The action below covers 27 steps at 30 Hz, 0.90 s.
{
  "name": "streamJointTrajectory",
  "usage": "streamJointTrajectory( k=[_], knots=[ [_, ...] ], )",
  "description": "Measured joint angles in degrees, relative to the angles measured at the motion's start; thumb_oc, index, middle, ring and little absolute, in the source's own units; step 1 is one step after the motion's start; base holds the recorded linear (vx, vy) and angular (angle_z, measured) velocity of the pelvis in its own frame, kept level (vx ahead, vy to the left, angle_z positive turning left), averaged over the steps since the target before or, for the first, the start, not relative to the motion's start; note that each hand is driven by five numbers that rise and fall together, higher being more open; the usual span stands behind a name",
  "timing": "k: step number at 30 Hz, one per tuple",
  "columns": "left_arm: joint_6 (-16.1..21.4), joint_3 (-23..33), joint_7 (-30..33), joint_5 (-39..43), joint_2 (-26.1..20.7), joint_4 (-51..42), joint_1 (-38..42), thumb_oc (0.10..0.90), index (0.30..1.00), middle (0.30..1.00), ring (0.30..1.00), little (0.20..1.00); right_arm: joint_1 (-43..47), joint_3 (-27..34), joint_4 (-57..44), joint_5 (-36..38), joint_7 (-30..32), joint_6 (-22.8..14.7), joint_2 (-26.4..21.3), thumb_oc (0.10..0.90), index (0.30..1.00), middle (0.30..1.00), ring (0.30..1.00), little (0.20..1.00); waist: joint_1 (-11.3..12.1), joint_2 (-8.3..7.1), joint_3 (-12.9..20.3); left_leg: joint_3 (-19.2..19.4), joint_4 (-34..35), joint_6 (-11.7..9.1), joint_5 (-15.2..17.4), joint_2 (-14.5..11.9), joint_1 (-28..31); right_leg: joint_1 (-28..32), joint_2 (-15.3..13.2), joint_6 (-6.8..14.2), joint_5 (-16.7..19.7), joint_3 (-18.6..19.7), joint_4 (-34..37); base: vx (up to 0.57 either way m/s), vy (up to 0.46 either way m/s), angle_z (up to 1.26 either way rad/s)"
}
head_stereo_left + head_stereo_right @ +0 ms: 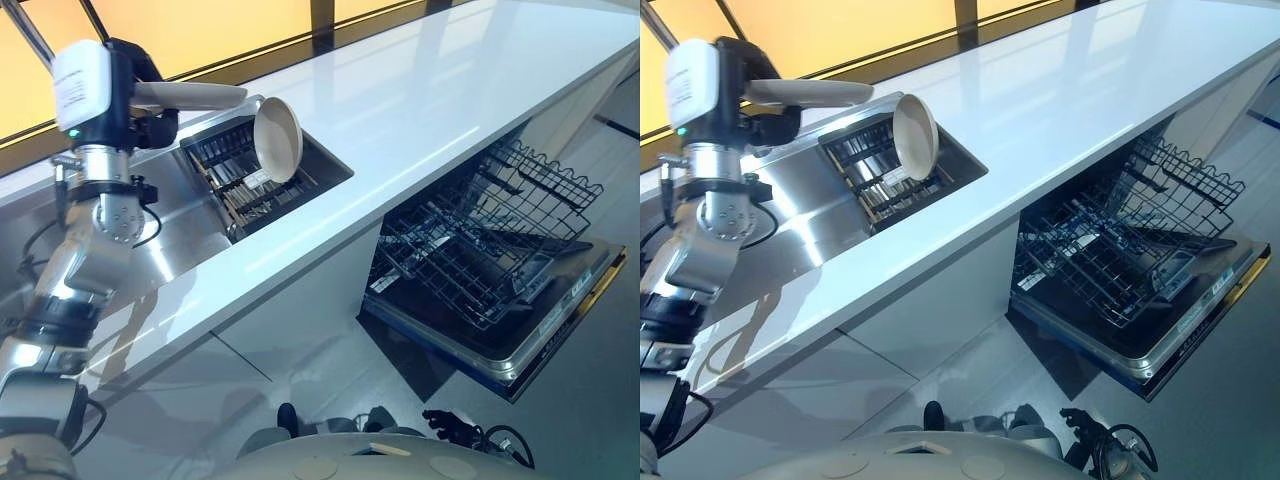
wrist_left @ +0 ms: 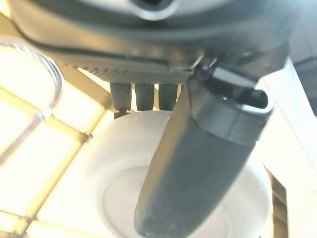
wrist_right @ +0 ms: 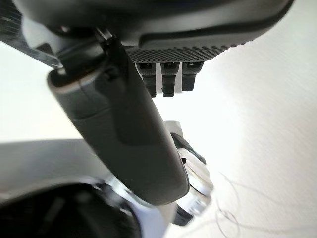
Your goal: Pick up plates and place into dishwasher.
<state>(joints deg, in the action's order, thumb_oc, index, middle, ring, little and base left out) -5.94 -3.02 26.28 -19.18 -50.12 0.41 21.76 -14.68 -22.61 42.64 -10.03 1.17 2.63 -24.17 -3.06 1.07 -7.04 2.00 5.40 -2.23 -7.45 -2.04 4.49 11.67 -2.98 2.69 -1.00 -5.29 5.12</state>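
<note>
Thumb of the left hand [image 2: 198, 163] is the closest thing to the wrist camera, and right past it sits the plate [image 2: 124, 183], a white, fairly deep one, with the thumb lying across its inner face and the fingers [image 2: 143, 96] tucked over the far rim. So that hand is pinching the plate, thumb inside, fingers behind.

From the head views the plate [image 1: 277, 138] is held nearly flat, left of the dark drying rack [image 1: 240, 185] sitting in the sink. It's clear of the rack as far as I can tell, not resting on anything.

What matters for the next bit: the dishwasher [image 1: 520, 330] is way off to the robot's right and lower down, door dropped open, lower rack [image 1: 470, 270] pulled out. The plate is well apart from it, with a long stretch of counter between. My guess is the right hand has to come over and take the plate from the left, then turn it on edge so it drops between the tines.

Right hand [image 3: 133, 129] shows in its own wrist view, fingers relaxed, holding nothing, hanging over pale floor.
</note>
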Motion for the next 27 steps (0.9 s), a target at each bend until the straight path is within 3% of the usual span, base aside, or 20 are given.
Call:
streamJointTrajectory(
  k=[6,8,11,14,15,19,27],
  knots=[
    [5.56,6.7,3.23,0.93,-1.45,-5.11,-7.45,0.1,0.3,0.3,0.3,0.2,-1.08,4.91,-22.47,4.01,7.59,0.29,-1.12,0.8,0.9,0.9,0.9,0.9,0.21,-0.37,-0.05,-0.01,0.02,-0.17,-0.05,-0.06,-0.27,-0.29,0.03,0.33,0.01,0.2,0.01,-0.06,-0.025,0.01],
    [9.82,7.09,3.08,2.3,-0.76,-10.38,-10.28,0.1,0.3,0.3,0.3,0.2,1.99,7.14,-35.67,3.96,13.76,-2.34,0.84,0.8,0.9,0.9,0.9,0.9,0.56,-0.44,-0.01,0.06,0.0,0.05,-0.15,0.04,-0.23,-0.33,-0.02,0.34,0.03,0.25,-0.01,-0.06,-0.016,0.05],
    [13.96,6.81,0.93,4.29,0.98,-15.93,-10.91,0.1,0.3,0.3,0.3,0.2,8.4,8.81,-46.93,0.09,19.53,-5.13,0.93,0.8,0.9,0.9,0.9,0.9,1.81,-0.46,0.01,0.22,-0.04,0.09,-0.34,0.27,-0.23,-0.34,-0.24,0.23,0.13,0.31,-0.13,-0.06,-0.012,0.02],
    [17.23,6.03,-2.17,7.31,1.05,-18.73,-10.83,0.1,0.3,0.3,0.3,0.2,15.17,11.1,-53.75,-4.56,24.34,-10.15,-0.97,0.8,0.9,0.9,0.9,0.9,2.49,-0.44,0.11,0.51,-0.29,0.46,-0.56,0.47,-0.13,-0.18,-0.38,0.18,0.29,0.94,-0.21,-0.06,-0.002,-0.02],
    [17.77,4.92,-3.82,8.92,1.04,-18.8,-10.47,0.1,0.3,0.3,0.3,0.2,18.04,11.33,-54.62,-5.29,25.15,-12.2,-3.52,0.8,0.9,0.9,0.9,0.9,2.73,-0.41,0.14,0.67,-0.3,0.47,-0.56,0.5,-0.1,-0.19,-0.4,0.18,0.29,1.51,-0.21,-0.06,-0.011,-0.07],
    [17.99,2.11,-10.69,13.38,1.7,-18.8,-10.31,0.1,0.3,0.3,0.3,0.2,22.85,11.37,-56.8,-6.94,22.79,-13.42,-8.58,0.8,0.9,0.9,0.9,0.9,2.9,-0.35,0.22,0.44,-0.3,0.41,-0.62,0.4,-0.14,-0.03,-0.26,0.18,0.29,1.35,-0.08,-0.05,-0.019,0.01],
    [17.43,-2.37,-19.34,18.05,4.17,-18.84,-9.12,0.1,0.3,0.3,0.3,0.2,26.68,7.09,-61.24,-2.72,10.03,-14.51,-10.02,0.8,0.9,0.9,0.9,0.9,2.92,0.15,0.51,-0.66,-0.07,0.16,-0.66,0.4,-0.49,0.26,-0.15,0.18,0.26,0.08,-0.05,-0.04,-0.015,0.08]
  ],
)
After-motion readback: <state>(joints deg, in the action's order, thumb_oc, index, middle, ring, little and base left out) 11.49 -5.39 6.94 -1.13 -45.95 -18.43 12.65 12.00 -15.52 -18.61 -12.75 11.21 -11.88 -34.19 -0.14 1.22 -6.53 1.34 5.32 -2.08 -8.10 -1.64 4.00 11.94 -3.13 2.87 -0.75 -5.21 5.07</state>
